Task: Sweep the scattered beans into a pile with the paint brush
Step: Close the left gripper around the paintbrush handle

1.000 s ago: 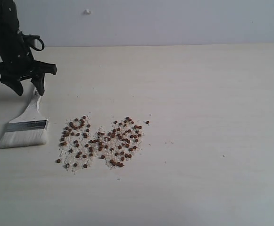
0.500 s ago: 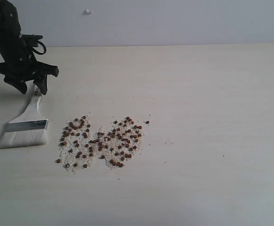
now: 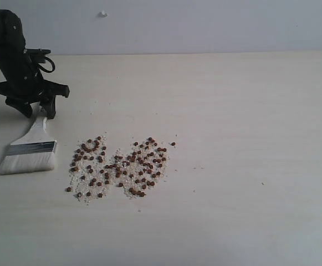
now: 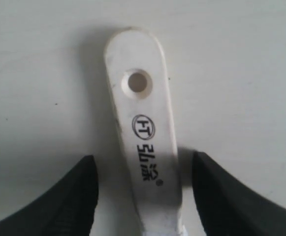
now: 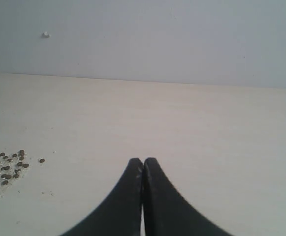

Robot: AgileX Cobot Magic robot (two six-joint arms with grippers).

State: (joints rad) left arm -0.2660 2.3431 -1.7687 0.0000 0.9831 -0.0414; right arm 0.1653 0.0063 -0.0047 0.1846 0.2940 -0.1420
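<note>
The paint brush (image 3: 31,148) lies flat on the table at the left, white bristles toward the front, pale handle (image 4: 145,132) pointing back. My left gripper (image 3: 37,111) is down at the handle's end, open, with one black finger on each side of the handle (image 4: 143,156) and a gap to it on both sides. The beans (image 3: 116,166), reddish-brown and mixed with pale crumbs, lie right of the brush in a loose flat patch; no pile shows. My right gripper (image 5: 143,161) is shut on nothing, with the beans (image 5: 5,172) off to its side; the exterior view does not show it.
The pale table (image 3: 233,111) runs back to a grey wall with a small white bump (image 3: 102,13). A single stray bean (image 3: 173,144) lies just right of the patch. A few crumbs (image 3: 198,168) dot the table further right.
My left gripper has come down and slightly forward over the handle's end, its fingers now lower around it. Brush and beans have not moved.
</note>
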